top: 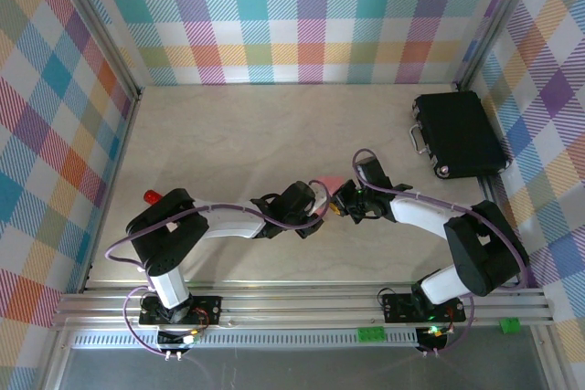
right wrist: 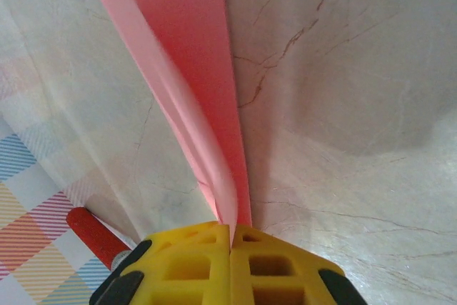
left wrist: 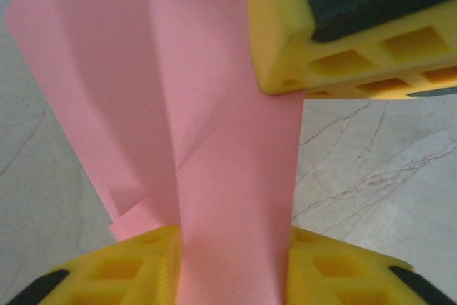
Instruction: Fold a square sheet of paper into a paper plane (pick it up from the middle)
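Note:
The salmon-pink sheet of paper (left wrist: pixel 214 105) is folded lengthwise into a narrow creased strip and hangs above the table between my two grippers. In the top view a bit of the pink paper (top: pixel 332 180) shows where the arms meet at mid-table. My right gripper (right wrist: pixel 231 237) is shut on one end, and the folded paper (right wrist: pixel 193 69) runs away from its closed yellow fingers. My left gripper (left wrist: pixel 234 269) has its jaws apart, one on either side of the strip, which fills the gap between them. A yellow finger of the right gripper (left wrist: pixel 285 48) clamps the strip's far end.
A black case (top: pixel 457 134) lies at the back right near the wall. A small red object (top: pixel 151 196) sits on the table by the left arm's elbow, and this red object (right wrist: pixel 96 237) also lies low on the left beside the right gripper's fingers. Checked walls enclose the marbled table (top: pixel 228 134).

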